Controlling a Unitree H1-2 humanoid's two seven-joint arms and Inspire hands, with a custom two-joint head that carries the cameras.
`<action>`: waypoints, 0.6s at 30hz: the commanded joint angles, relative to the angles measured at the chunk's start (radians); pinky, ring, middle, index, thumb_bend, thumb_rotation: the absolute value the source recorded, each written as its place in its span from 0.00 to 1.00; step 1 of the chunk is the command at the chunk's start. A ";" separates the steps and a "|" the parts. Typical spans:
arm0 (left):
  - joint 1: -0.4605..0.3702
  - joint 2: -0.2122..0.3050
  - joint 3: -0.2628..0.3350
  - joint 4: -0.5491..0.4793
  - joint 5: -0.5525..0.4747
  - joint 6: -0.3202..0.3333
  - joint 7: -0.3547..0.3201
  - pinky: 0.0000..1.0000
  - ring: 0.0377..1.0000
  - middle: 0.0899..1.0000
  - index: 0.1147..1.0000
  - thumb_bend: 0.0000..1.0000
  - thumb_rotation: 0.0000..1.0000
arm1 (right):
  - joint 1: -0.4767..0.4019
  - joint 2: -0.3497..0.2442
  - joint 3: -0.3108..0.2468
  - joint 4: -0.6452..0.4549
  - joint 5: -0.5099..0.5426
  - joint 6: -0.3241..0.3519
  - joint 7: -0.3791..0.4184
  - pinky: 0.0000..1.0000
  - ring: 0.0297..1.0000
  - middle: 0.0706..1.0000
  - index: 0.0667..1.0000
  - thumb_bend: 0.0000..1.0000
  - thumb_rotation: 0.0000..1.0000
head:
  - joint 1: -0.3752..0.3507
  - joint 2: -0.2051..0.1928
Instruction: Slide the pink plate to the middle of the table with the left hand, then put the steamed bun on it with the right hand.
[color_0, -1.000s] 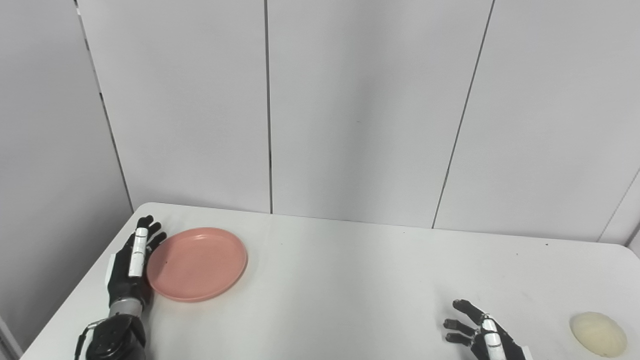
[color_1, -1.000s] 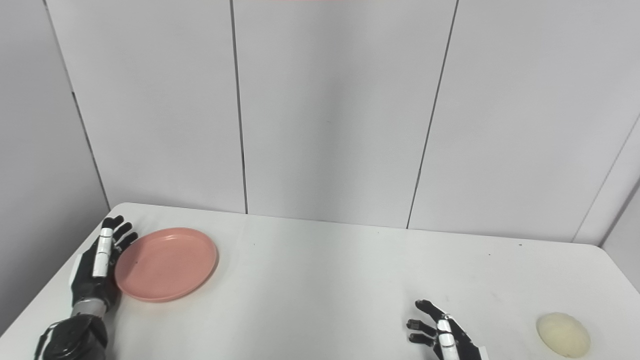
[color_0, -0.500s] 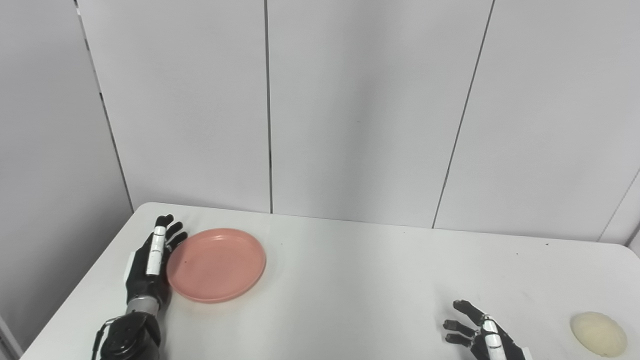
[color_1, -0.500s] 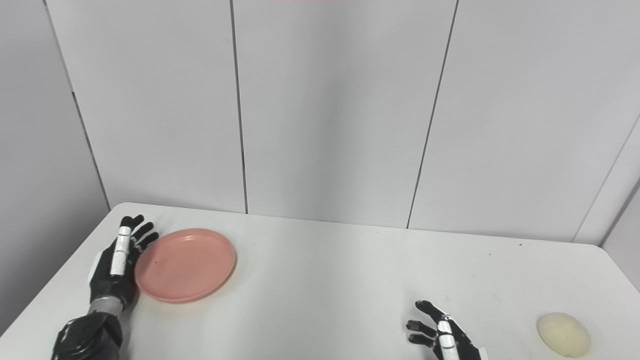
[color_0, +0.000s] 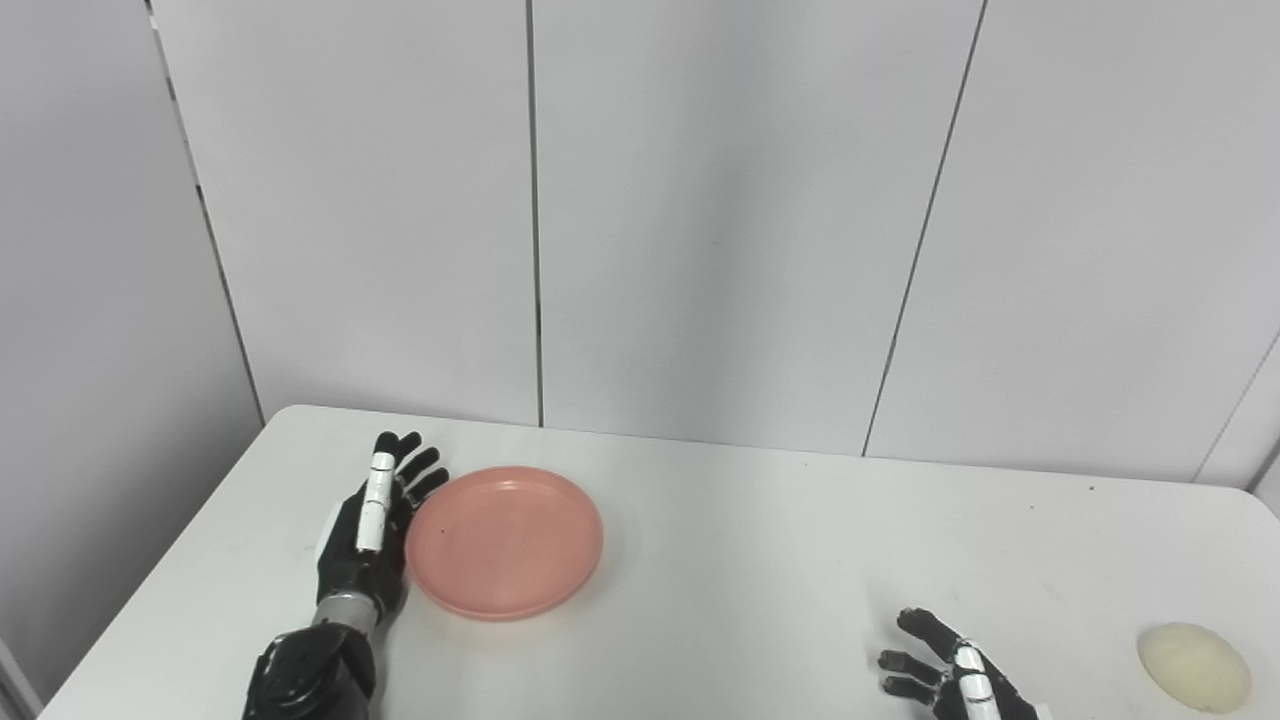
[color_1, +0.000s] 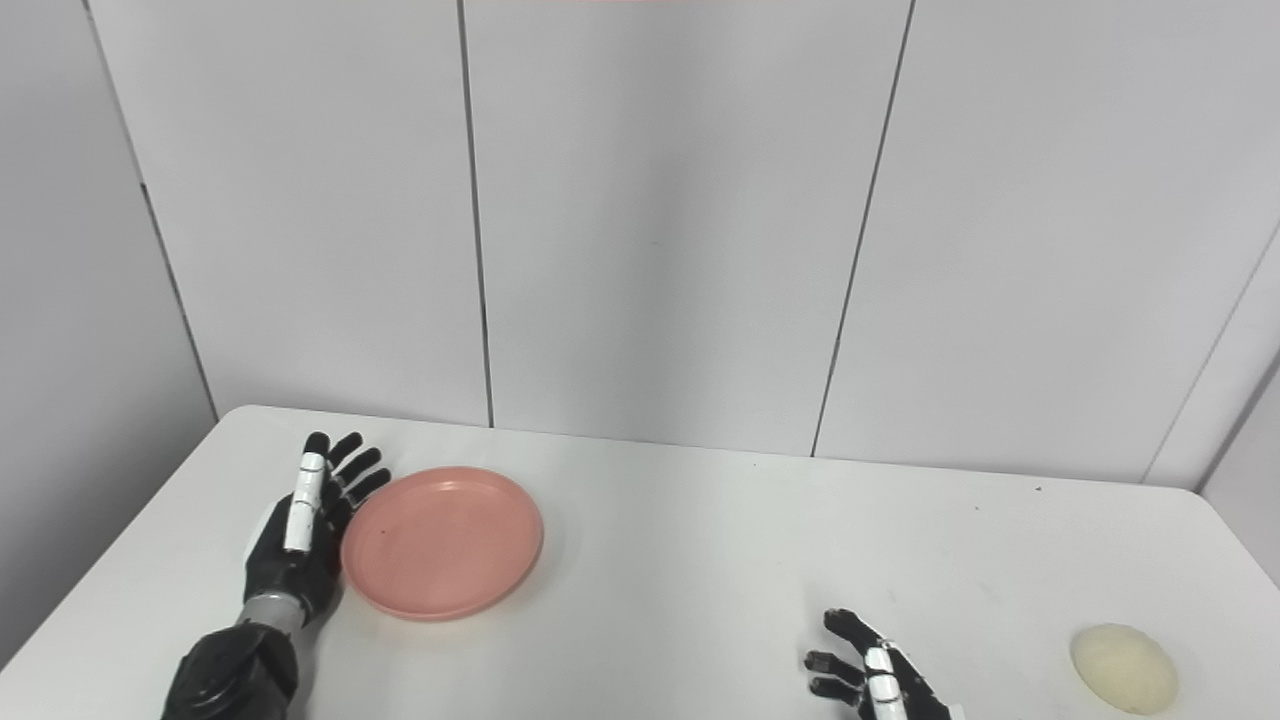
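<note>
Pink plate (color_0: 504, 541) — farther right, left hand (color_0: 372, 530) alongside

Cut off at the bottom edge

The right hand (color_0: 955, 675) shows only its spread fingers, palm and wrist out of frame; whether the left hand (color_0: 368, 530) touches the pink plate (color_0: 505, 540) rim is unclear.

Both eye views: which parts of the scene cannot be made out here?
- Right hand: its palm and wrist are cut off by the bottom edge in both views.
- Left hand: whether its fingers press the pink plate rim is hidden by the hand's own back.
- Steamed bun: too small to show surface detail.
- Table: near edge is out of frame.
</note>
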 joint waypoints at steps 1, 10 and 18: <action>-0.005 -0.012 -0.022 -0.031 0.021 0.029 -0.008 0.86 0.83 0.83 0.82 0.77 0.83 | 0.028 0.016 0.005 0.010 0.004 0.002 -0.006 0.63 0.65 0.78 0.70 0.53 0.92 | -0.002 0.002; 0.001 -0.033 -0.087 -0.024 0.091 0.012 -0.020 0.85 0.83 0.83 0.82 0.76 0.84 | 0.028 0.019 0.009 0.009 -0.007 -0.002 -0.016 0.64 0.64 0.79 0.70 0.51 0.93 | -0.011 0.009; -0.014 -0.048 -0.108 0.023 0.110 -0.011 -0.029 0.89 0.83 0.82 0.83 0.77 0.84 | 0.027 0.021 0.017 0.004 -0.022 0.004 -0.022 0.63 0.63 0.79 0.69 0.52 0.94 | -0.022 0.014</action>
